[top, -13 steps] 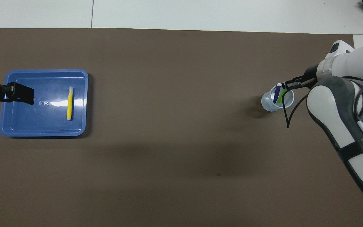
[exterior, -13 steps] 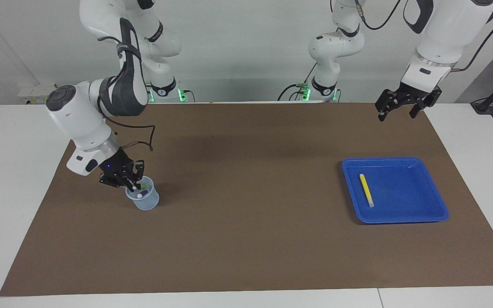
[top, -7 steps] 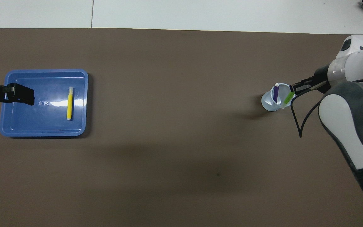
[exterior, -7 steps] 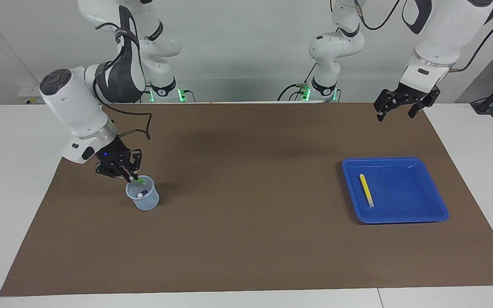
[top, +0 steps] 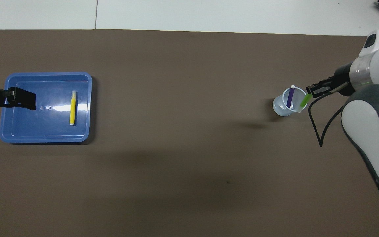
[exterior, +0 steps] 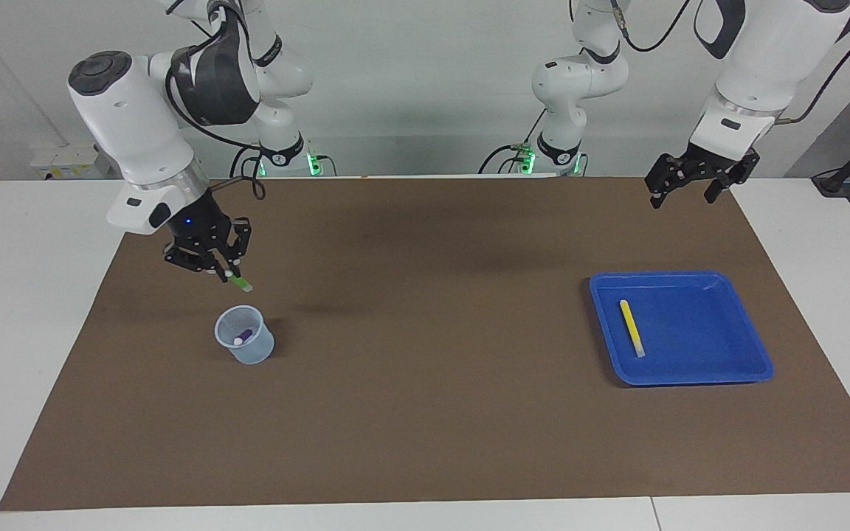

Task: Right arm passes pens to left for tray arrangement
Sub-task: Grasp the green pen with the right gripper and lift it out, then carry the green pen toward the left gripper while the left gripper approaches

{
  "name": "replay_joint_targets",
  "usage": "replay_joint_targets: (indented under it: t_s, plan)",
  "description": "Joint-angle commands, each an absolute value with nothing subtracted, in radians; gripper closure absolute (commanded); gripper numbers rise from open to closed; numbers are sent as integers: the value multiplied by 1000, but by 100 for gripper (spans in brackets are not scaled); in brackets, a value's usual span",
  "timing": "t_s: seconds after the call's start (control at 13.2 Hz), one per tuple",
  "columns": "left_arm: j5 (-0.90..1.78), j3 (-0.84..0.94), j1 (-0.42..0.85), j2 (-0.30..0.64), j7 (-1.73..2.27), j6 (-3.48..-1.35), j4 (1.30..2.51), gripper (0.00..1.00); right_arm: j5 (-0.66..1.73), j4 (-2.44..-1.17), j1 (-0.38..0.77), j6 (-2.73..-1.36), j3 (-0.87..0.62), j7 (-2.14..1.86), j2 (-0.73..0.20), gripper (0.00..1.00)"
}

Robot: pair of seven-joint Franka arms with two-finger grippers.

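Right gripper (exterior: 224, 270) raised above the brown mat (exterior: 425, 413), fingers pinched on the upper end of the green pen (exterior: 239, 281). Pen tilted, its pale lower tip clear of the cup rim in the facing view; from overhead the pen overlaps that rim, only because the gripper is raised. Fingertips themselves mostly masked by the black links, so the exact contact spot hard to read.

Just below the gripper, resting on the mat: the translucent cup (exterior: 246, 344), upright, with the purple pen (exterior: 243, 337) leaning inside, white cap up. Lower part of that pen blurred by the cup wall.

Well apart from the right gripper, toward the left arm's end of the table: the blue tray (exterior: 727, 372), with the yellow pen (exterior: 632, 328) lying flat in it, near the rim that faces the cup.

Left gripper (exterior: 690, 193) hanging high, waiting, fingers spread and empty. From overhead, cut off at the picture's edge and covering part of the tray; in the facing view seemingly off the tray, at the mat's edge, only because it hangs high.
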State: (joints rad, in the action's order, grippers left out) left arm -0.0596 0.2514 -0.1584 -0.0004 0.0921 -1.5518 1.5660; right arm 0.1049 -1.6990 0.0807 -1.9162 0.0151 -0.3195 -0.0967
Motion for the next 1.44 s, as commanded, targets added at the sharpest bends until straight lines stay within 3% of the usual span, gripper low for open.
replay_joint_targets:
  t_s: [0.0, 0.3, 0.45, 0.76, 1.06, 1.36]
  plan:
    - [-75, 239, -178, -47, 94, -1574, 1632, 0, 109, -1672, 110, -1888, -1, -169, -101, 100]
    - [-69, 242, -167, -67, 97, -1630, 1681, 1, 145, -1666, 160, -1902, -47, 105, -103, 100]
    - [76, 239, -189, -86, 165, -1667, 1721, 1, 236, -1666, 164, -1910, -51, 239, -104, 100]
    - [240, 244, -176, -120, 569, -1729, 1805, 8, 331, -1667, 215, -1974, -54, 489, -106, 100]
    - [506, 247, -175, -175, 856, -1851, 1930, 8, 444, -1674, 279, -2064, -52, 755, -110, 100]
    - [668, 249, -83, -184, 1240, -1991, 1976, 7, 468, -1680, 348, -2181, -55, 1006, -120, 100]
